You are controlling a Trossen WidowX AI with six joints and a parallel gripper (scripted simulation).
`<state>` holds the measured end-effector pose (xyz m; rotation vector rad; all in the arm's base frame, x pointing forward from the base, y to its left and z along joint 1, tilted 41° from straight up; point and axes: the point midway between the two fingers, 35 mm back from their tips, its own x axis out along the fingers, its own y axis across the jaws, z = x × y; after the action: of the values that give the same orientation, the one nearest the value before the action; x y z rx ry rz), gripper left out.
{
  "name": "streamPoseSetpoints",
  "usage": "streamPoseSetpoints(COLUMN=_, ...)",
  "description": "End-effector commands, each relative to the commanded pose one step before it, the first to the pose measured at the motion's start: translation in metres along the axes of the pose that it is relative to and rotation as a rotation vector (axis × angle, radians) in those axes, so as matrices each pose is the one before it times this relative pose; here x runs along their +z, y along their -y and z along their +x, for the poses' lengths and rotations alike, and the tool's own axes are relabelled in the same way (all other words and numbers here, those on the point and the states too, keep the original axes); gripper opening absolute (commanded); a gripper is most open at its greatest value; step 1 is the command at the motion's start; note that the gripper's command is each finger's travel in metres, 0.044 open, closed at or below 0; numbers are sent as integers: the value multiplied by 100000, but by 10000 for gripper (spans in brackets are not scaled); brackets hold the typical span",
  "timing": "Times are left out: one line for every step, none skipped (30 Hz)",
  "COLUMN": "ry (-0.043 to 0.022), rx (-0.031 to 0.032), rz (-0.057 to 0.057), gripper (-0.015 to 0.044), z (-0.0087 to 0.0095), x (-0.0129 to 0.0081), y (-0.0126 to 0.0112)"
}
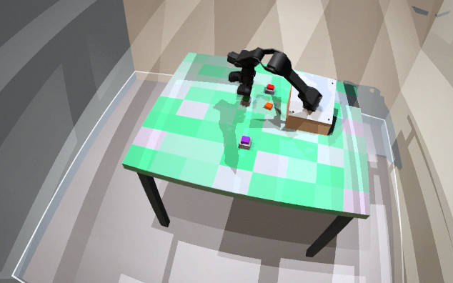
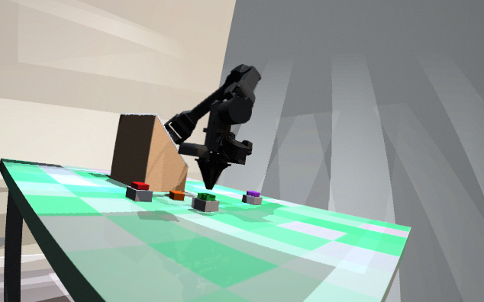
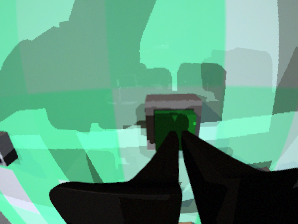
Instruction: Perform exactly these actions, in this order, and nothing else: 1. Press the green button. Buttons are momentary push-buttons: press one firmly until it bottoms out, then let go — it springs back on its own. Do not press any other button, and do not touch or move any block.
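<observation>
A: Where is the green button (image 2: 206, 197)?

B: On its grey base on the green-and-white checkered tabletop (image 2: 210, 263), between the orange block (image 2: 177, 195) and the purple button (image 2: 253, 194) in the exterior view. The red button (image 2: 140, 185) sits further off, near the wooden pedestal (image 2: 153, 152) that carries the arm.

A: And the pincer (image 2: 210, 187)?

B: It points straight down with its tips right over the green button. From the side, the tips end just above the green cap; I cannot tell whether they touch it.

A: How do the fingers stand?

B: Pressed together into one narrow point, with nothing between them. In the wrist view the two dark fingers meet at the near edge of the green cap (image 3: 174, 124), only a thin sliver of light showing between them.

A: What does the top view give?

B: The pincer (image 1: 245, 93) covers most of the green button (image 1: 246, 98); only a dark green patch and a bit of its base show under it. The red button (image 1: 270, 87) and the orange block (image 1: 268, 106) lie just to one side, apart from the arm. The purple button (image 1: 245, 140) stands well apart, nearer the tabletop's middle.
</observation>
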<state>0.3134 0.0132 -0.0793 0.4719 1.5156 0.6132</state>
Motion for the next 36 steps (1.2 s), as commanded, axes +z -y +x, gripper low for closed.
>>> streamPoseSetpoints(ry=-1092, rx=963, rz=1417, gripper=20, z=958, x=-430, y=-25)
streamPoseSetpoints(ry=-1, rx=10, rz=-1, gripper=20, z=160, x=-4, y=-3)
streamPoseSetpoints(ry=-1, rx=11, rz=-1, gripper=20, z=159, x=-5, y=-4)
streamPoseSetpoints(ry=-1, rx=12, rz=-1, gripper=20, z=159, x=-6, y=-4)
streamPoseSetpoints(ry=-2, rx=12, rz=-1, gripper=20, z=159, x=-7, y=-4)
streamPoseSetpoints(ry=-2, rx=13, rz=-1, gripper=20, z=158, x=-8, y=-5)
streamPoseSetpoints(ry=-2, rx=11, rz=-1, gripper=20, z=127, x=-7, y=-4)
streamPoseSetpoints(ry=-1, rx=7, rz=0, gripper=20, z=76, x=-4, y=-3)
streamPoseSetpoints(ry=0, rx=2, rz=0, gripper=20, z=25, x=-1, y=-1)
streamPoseSetpoints(ry=0, rx=0, rz=0, gripper=20, z=0, x=0, y=0)
streamPoseSetpoints(ry=0, rx=0, rz=0, gripper=20, z=0, x=0, y=0)
streamPoseSetpoints(ry=0, rx=0, rz=0, gripper=20, z=0, x=0, y=0)
streamPoseSetpoints(ry=0, rx=0, rz=0, gripper=20, z=0, x=0, y=0)
streamPoseSetpoints(ry=0, rx=0, rz=0, gripper=20, z=0, x=0, y=0)
streamPoseSetpoints(ry=0, rx=0, rz=0, gripper=20, z=0, x=0, y=0)
streamPoseSetpoints(ry=0, rx=0, rz=0, gripper=20, z=0, x=0, y=0)
streamPoseSetpoints(ry=0, rx=0, rz=0, gripper=20, z=0, x=0, y=0)
streamPoseSetpoints(ry=0, rx=0, rz=0, gripper=20, z=0, x=0, y=0)
streamPoseSetpoints(ry=0, rx=0, rz=0, gripper=20, z=0, x=0, y=0)
streamPoseSetpoints(ry=0, rx=0, rz=0, gripper=20, z=0, x=0, y=0)
streamPoseSetpoints(ry=0, rx=0, rz=0, gripper=20, z=0, x=0, y=0)
streamPoseSetpoints(ry=0, rx=0, rz=0, gripper=20, z=0, x=0, y=0)
streamPoseSetpoints(ry=0, rx=0, rz=0, gripper=20, z=0, x=0, y=0)
streamPoseSetpoints(ry=0, rx=0, rz=0, gripper=20, z=0, x=0, y=0)
streamPoseSetpoints(ry=0, rx=0, rz=0, gripper=20, z=0, x=0, y=0)
streamPoseSetpoints(ry=0, rx=0, rz=0, gripper=20, z=0, x=0, y=0)
streamPoseSetpoints(ry=0, rx=0, rz=0, gripper=20, z=0, x=0, y=0)
streamPoseSetpoints(ry=0, rx=0, rz=0, gripper=20, z=0, x=0, y=0)
streamPoseSetpoints(ry=0, rx=0, rz=0, gripper=20, z=0, x=0, y=0)
streamPoseSetpoints(ry=0, rx=0, rz=0, gripper=20, z=0, x=0, y=0)
streamPoseSetpoints(ry=506, rx=-526, rz=-949, gripper=20, z=-435, x=225, y=34)
streamPoseSetpoints(ry=-131, rx=67, rz=253, gripper=20, z=-755, x=-26, y=17)
streamPoseSetpoints(ry=-198, rx=145, rz=373, gripper=20, z=-1142, x=-74, y=6)
streamPoseSetpoints(ry=-133, rx=126, rz=244, gripper=20, z=-767, x=-73, y=-10)
streamPoseSetpoints(ry=-44, rx=47, rz=80, gripper=20, z=-257, x=-29, y=-6)
streamPoseSetpoints(ry=0, rx=0, rz=0, gripper=20, z=0, x=0, y=0)
